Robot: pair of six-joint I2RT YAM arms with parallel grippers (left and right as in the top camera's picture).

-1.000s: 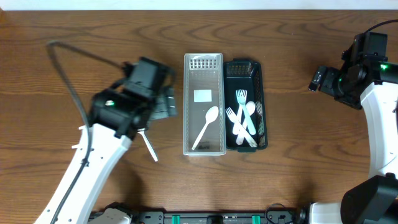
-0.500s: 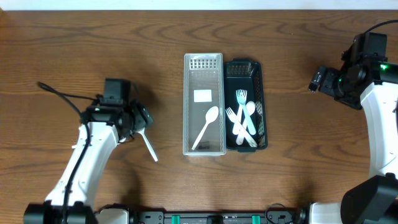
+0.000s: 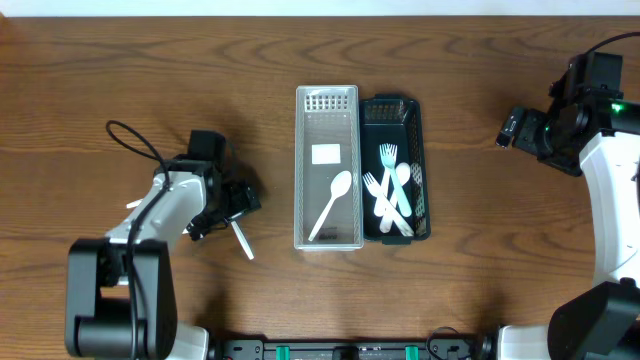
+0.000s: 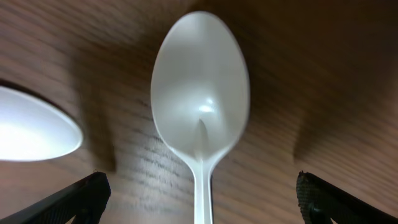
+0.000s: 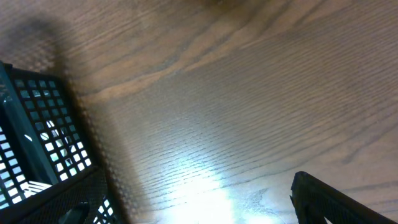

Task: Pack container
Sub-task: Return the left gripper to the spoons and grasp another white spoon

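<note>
A clear plastic container [image 3: 327, 110] stands at the table's middle with one white spoon [image 3: 330, 205] in it. A dark mesh basket [image 3: 395, 108] beside it on the right holds several white forks and spoons [image 3: 392, 195]. A loose white spoon [image 3: 241, 240] lies on the table to the left. My left gripper [image 3: 232, 203] is low over its bowl end. In the left wrist view the spoon [image 4: 200, 87] lies bowl up, its handle between my open fingers [image 4: 200, 208], untouched. My right gripper [image 3: 515, 127] is open and empty, far right; its fingers [image 5: 193, 208] hang above bare wood.
A second white rounded piece [image 4: 31, 130] shows at the left edge of the left wrist view. The basket's corner [image 5: 31, 124] shows at the left of the right wrist view. A black cable [image 3: 130, 135] loops off the left arm.
My left arm has come down over the loose spoon. The right arm has not moved.
</note>
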